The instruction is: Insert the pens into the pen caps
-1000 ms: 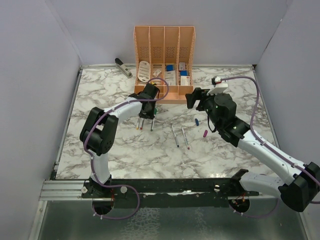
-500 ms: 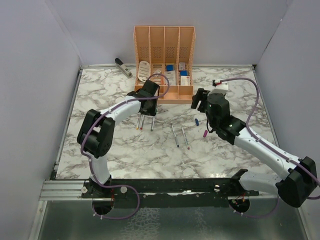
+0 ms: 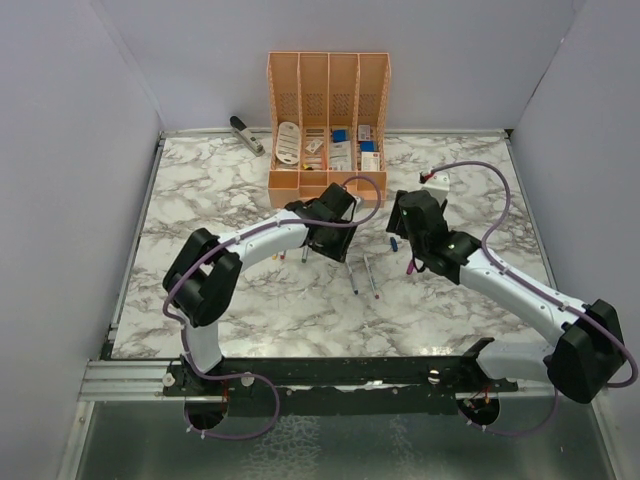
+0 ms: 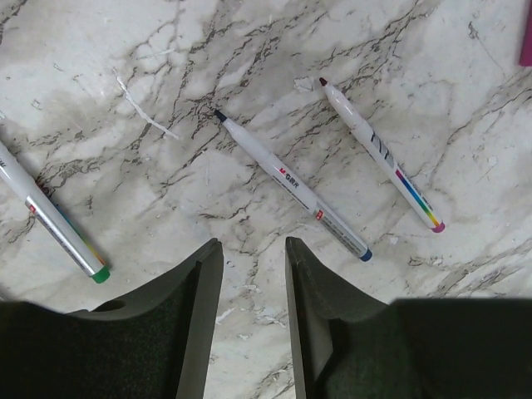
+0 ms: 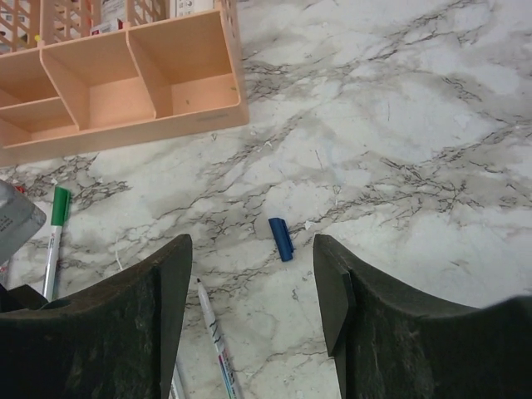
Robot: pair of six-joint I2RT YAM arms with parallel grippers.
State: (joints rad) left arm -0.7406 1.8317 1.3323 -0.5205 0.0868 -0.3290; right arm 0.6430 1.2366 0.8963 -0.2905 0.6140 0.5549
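Note:
Two pens lie mid-table [image 3: 350, 270] [image 3: 370, 275]. In the left wrist view they are the blue-ended pen [image 4: 291, 187] and the magenta-ended pen [image 4: 378, 154], with a green-ended pen [image 4: 50, 220] at the left. My left gripper [image 3: 333, 246] [image 4: 253, 245] hovers just short of the blue-ended pen, jaws slightly apart and empty. The blue cap [image 3: 393, 243] [image 5: 282, 238] lies just ahead of my open, empty right gripper [image 3: 400, 222] [image 5: 252, 249]. The magenta cap [image 3: 410, 267] [image 4: 526, 41] lies nearby. A pen with a green cap end [image 5: 55, 237] and another pen [image 5: 212, 332] show left. Other pens and caps are hidden.
The orange organizer [image 3: 328, 70] [image 5: 125, 75] with white stationery stands at the back, close ahead of both grippers. A grey stapler [image 3: 246, 134] lies at the back left. The two grippers are close together over the table's middle.
My left gripper has moved right, from the pens at the left to over the two middle pens. My right gripper has moved down over the blue cap.

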